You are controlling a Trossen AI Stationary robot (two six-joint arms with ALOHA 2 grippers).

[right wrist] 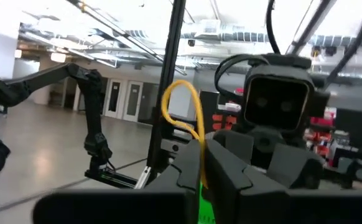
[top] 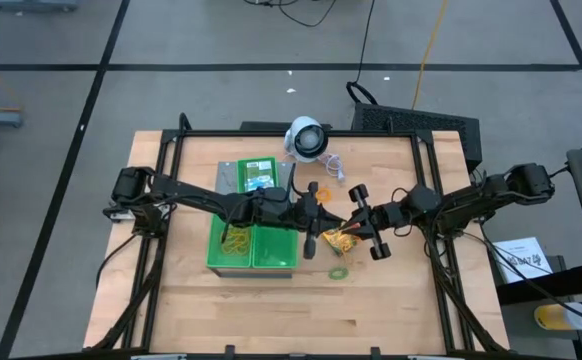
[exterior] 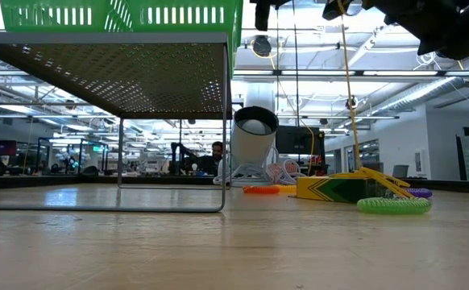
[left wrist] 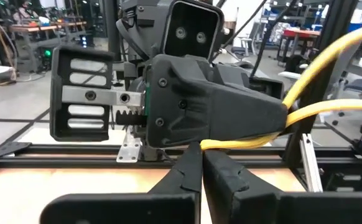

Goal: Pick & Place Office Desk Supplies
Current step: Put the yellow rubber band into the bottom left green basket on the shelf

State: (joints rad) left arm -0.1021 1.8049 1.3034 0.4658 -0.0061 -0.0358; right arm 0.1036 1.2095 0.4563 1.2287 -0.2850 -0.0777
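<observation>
A yellow rubber band [left wrist: 330,112] spans between my two grippers above the table's middle. My left gripper [left wrist: 201,152] and my right gripper [right wrist: 201,158] face each other, fingertips nearly meeting, each shut on the band. In the low view one strand [exterior: 349,89] runs down to a yellow-and-green crayon box [exterior: 339,188] lying flat on the table below them. In the high view this box [top: 339,238] lies just right of the green tray [top: 211,262]. A green case with a printed label lies beyond the tray. A green band [top: 339,272] and an orange band [exterior: 260,190] lie on the table. My left gripper pinches the yellow band's strand [left wrist: 213,144] between its two fingertips, coming level from the table's left. Two strands lead away from the pinch, curving loosely. My right gripper pinches the band [right wrist: 199,146] between its fingertips, coming from the table's right and slanting upward. A loop [right wrist: 180,93] arches above the fingers.
The green tray holds several rubber bands [top: 237,240] and stands raised on a perforated metal shelf [exterior: 122,76]. A white round device [top: 306,138] with a cord stands at the far middle. A black frame [top: 301,133] borders the table. Bare wood lies along the near side.
</observation>
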